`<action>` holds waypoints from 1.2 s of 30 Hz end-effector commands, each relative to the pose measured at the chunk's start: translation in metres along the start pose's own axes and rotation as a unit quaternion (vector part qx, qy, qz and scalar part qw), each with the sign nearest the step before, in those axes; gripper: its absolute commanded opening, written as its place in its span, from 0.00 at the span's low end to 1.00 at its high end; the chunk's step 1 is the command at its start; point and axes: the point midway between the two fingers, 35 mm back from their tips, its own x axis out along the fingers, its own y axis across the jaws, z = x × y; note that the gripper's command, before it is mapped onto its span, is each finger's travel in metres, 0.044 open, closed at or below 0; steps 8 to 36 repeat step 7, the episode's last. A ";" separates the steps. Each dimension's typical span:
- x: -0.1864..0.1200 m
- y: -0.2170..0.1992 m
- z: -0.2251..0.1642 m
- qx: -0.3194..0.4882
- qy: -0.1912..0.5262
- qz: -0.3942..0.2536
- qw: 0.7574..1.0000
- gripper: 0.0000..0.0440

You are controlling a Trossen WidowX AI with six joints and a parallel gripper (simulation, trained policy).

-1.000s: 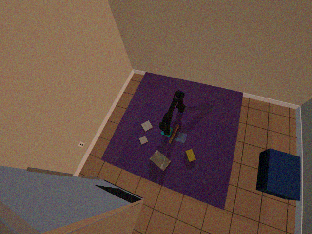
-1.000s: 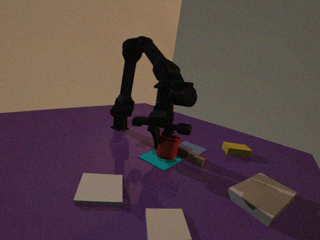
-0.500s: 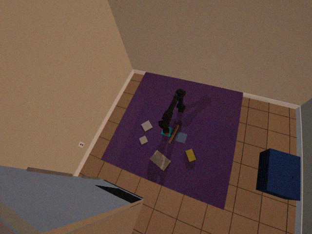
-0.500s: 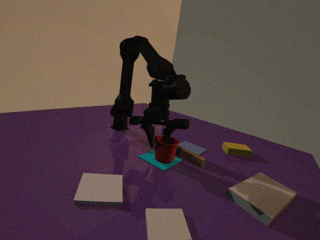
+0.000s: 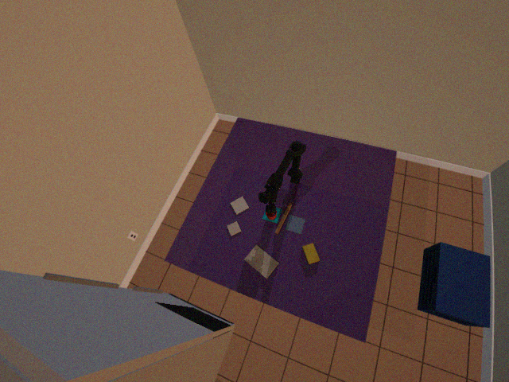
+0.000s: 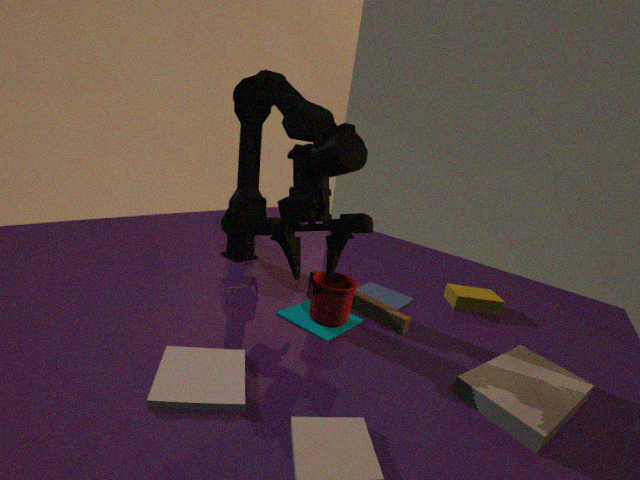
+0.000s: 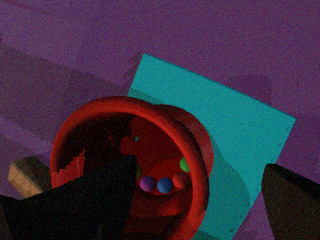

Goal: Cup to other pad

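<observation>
The red cup stands upright on the teal pad, which lies flat on the bench. Which pad it is meant to end on cannot be told for certain, so either the carry is still to do or only the backing away is left. The cup is round, with a thick rolled rim and walls that narrow towards the base; inside it lie small marbles, among them purple, blue, red and green ones, and none shows outside. Just above, the gripper is a little over half open and has hold of nothing: one finger reaches over the mouth of the cup, the other stands off outside it. A careless sideways move could catch the rim and tip the marbles out. Beside the teal pad runs a low wooden bar, and across it lies the pale blue pad, bearing nothing.

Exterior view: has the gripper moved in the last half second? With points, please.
Yes. The gripper (image 5: pixel 270 211) (image 6: pixel 313 276) (image 7: pixel 201 171) has gone up and slightly toward the picture's left, judged against the teal pad (image 5: pixel 277 214) (image 6: pixel 294 313) (image 7: pixel 225 110).
</observation>
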 end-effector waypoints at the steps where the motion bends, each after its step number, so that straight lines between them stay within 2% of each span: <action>1: -0.010 -0.001 0.002 0.001 -0.004 0.011 1.000 0.61; 7: -0.031 0.003 0.012 0.003 -0.022 0.034 0.999 0.72; 36: -0.031 0.003 0.012 0.003 -0.022 0.034 0.999 0.72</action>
